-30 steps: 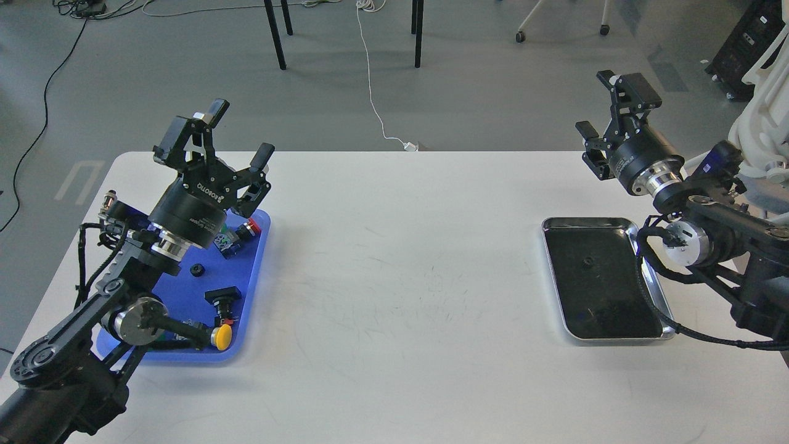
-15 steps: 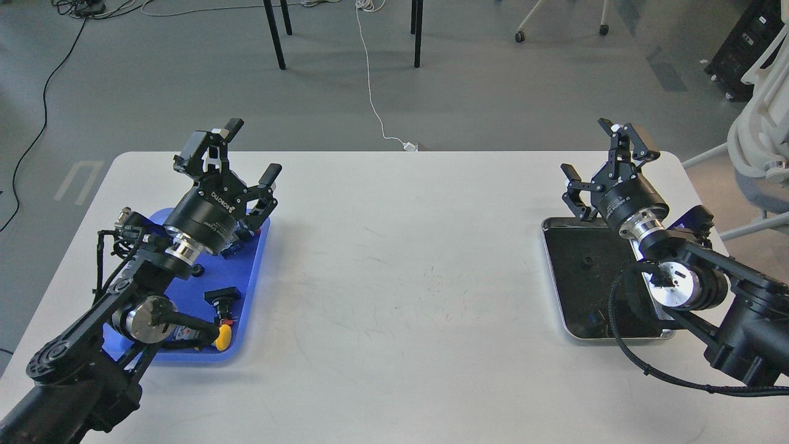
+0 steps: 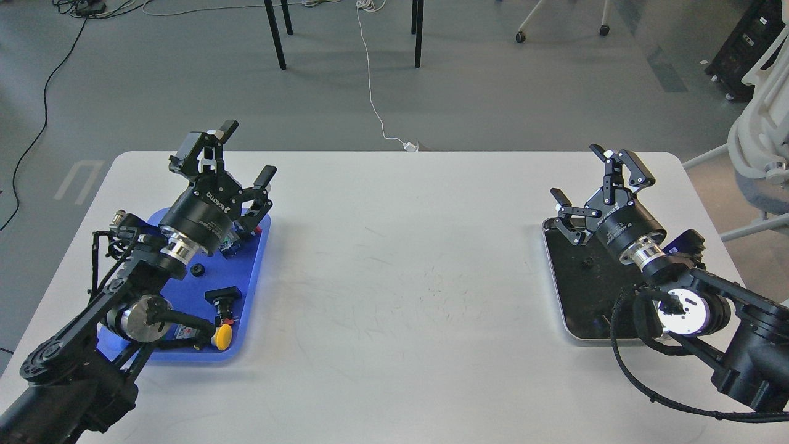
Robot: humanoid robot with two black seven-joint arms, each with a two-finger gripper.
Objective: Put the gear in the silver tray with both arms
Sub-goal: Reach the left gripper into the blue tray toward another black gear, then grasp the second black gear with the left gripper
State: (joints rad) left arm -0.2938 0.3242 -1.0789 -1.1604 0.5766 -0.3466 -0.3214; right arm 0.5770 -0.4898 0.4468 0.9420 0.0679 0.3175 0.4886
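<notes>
Blue tray (image 3: 249, 290) under your left gripper (image 3: 243, 157) holds the parts; a small black gear (image 3: 197, 270) lies near its middle. Both your grippers are spread wide and empty. Lower the left straight over the gear, clear of the buttons. The right gripper (image 3: 595, 179) hovers over the silver tray (image 3: 558, 296).

The silver tray (image 3: 555, 290) is shiny metal with a dark, reflective floor. The blue tray (image 3: 249, 290) looks like smooth plastic with a slight gloss. The surface (image 3: 394, 277) is matt white and shows fine scratches. Both arms are matt black, each with a polished metal ring behind the left gripper (image 3: 239, 155) and the right gripper (image 3: 596, 180).
</notes>
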